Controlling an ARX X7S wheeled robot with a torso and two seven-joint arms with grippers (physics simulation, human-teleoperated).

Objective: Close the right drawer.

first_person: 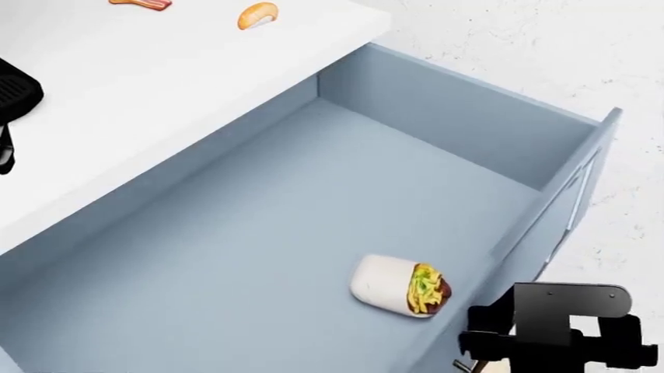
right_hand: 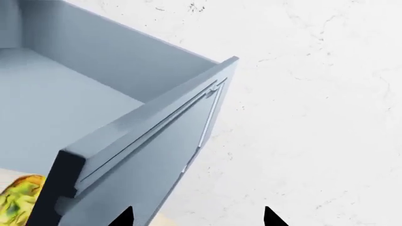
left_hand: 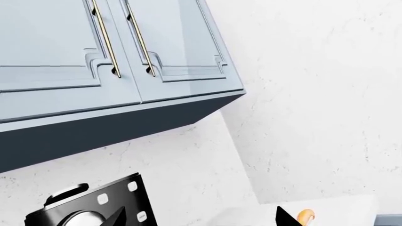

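The drawer (first_person: pixel 311 225) stands wide open; the right claw (right_hand: pixel 197 217), spread, sits by its front panel, ready to push inward.

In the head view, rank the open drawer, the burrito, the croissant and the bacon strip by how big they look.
1. Right drawer, by far the largest.
2. Burrito.
3. Croissant.
4. Bacon strip, though the frame edge crops it.
The croissant and bacon lie farther from the camera, so their true sizes are unsure.
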